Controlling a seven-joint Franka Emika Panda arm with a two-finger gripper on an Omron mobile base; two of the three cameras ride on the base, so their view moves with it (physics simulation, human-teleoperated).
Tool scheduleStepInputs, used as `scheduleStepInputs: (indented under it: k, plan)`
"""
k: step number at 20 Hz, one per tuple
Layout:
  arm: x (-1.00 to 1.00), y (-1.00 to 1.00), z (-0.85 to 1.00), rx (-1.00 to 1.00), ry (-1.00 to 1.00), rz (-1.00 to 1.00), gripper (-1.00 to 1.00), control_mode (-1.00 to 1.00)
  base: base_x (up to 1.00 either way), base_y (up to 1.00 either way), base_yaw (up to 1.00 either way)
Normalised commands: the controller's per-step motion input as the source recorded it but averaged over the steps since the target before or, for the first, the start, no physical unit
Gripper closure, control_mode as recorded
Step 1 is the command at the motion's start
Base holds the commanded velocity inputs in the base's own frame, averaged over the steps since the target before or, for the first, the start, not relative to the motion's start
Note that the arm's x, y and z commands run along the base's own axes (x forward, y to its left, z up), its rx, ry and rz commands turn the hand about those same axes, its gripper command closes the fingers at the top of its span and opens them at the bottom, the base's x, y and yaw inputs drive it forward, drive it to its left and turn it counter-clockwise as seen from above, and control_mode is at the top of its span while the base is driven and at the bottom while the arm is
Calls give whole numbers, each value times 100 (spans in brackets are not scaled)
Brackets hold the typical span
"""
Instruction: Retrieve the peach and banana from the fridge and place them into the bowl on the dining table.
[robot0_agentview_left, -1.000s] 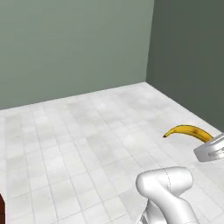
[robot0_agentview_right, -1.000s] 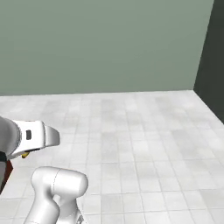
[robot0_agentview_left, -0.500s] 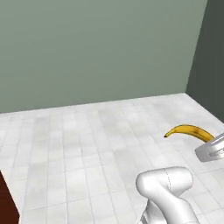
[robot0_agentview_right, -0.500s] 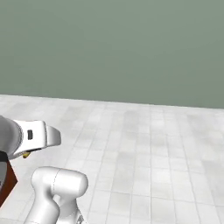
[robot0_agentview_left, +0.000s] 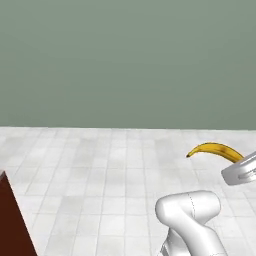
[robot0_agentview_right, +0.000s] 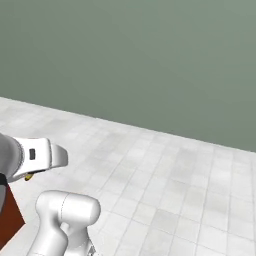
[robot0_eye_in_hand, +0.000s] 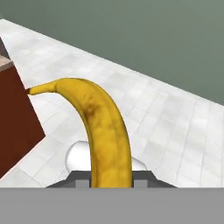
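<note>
The pincer (robot0_eye_in_hand: 111, 181) clenches the banana (robot0_eye_in_hand: 98, 127) near its base, probably soft and light, arching up ahead.

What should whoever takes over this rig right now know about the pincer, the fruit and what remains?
Pincer: shut on the banana, carried in the air above the pale tiled floor; its stem end juts up and away from the hand.
A red-brown cabinet corner is close by the base.
Peach, bowl, fridge, dining table: out of sight.
Done: banana picked up.
Left: put the banana in the bowl; whether the peach is already there cannot be told.
</note>
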Motion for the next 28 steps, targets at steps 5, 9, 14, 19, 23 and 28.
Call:
scheduleStepInputs:
  k: [5,9,14,19,23,28]
  plan:
    - [0,0,0,0,0,0,100,100,100,-11,49]
    - [0,0,0,0,0,0,100,100,100,-39,42]
    - [0,0,0,0,0,0,100,100,100,-38,42]
    - [0,0,0,0,0,0,100,100,100,-11,41]
    - [0,0,0,0,0,0,100,100,100,-1,41]
    - [0,0,0,0,0,0,100,100,100,0,41]
